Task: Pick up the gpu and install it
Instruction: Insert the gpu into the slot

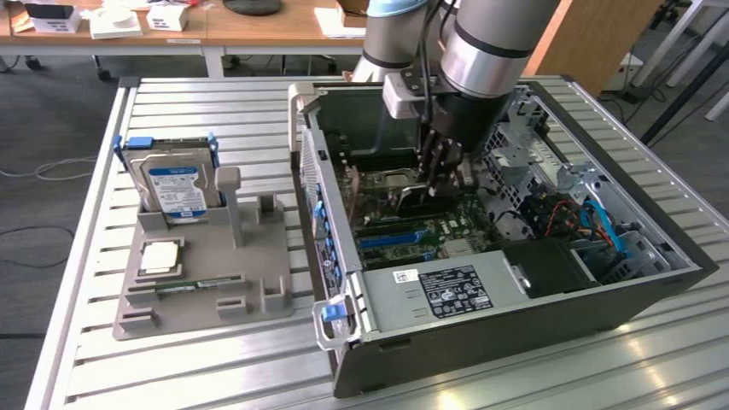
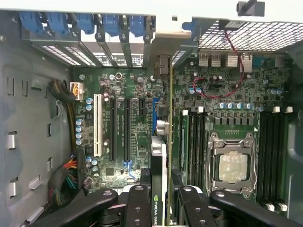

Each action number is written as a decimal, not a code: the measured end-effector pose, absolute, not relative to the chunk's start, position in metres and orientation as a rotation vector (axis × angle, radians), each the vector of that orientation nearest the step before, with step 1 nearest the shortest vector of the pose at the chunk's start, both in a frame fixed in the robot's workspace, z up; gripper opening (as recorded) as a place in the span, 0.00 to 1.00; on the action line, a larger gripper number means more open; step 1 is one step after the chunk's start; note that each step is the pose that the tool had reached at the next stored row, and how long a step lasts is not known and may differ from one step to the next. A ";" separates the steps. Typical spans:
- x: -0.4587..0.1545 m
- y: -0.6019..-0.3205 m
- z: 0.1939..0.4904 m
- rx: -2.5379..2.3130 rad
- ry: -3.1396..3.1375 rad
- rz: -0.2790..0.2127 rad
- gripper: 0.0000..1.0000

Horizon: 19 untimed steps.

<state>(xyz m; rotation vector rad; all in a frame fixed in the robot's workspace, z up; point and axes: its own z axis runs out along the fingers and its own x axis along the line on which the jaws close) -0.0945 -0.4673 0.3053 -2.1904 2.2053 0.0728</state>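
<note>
Gpu [image 2: 158, 151]: held edge-on in gripper [image 2: 162, 204], over green motherboard [image 2: 137, 113] slots. Processor socket [image 2: 233, 168] beside it. Blue latches [image 2: 85, 22] beyond.

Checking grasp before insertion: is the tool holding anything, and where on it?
Yes: the tool pinches the graphics card by its upper edge, edge-on above the motherboard.

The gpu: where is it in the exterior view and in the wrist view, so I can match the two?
Exterior view: the gpu is inside the open case, held under the gripper.
Wrist view: the gpu is edge-on, clamped between the fingers, over the expansion slots.
Shared landmark: the CPU socket beside it.
</note>
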 end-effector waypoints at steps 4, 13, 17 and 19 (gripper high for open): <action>-0.095 -0.467 0.301 -2.190 2.205 0.073 0.27; -0.095 -0.467 0.291 -2.191 2.205 0.073 0.27; -0.095 -0.467 0.287 -2.191 2.205 0.073 0.27; -0.095 -0.467 0.286 -2.191 2.205 0.073 0.27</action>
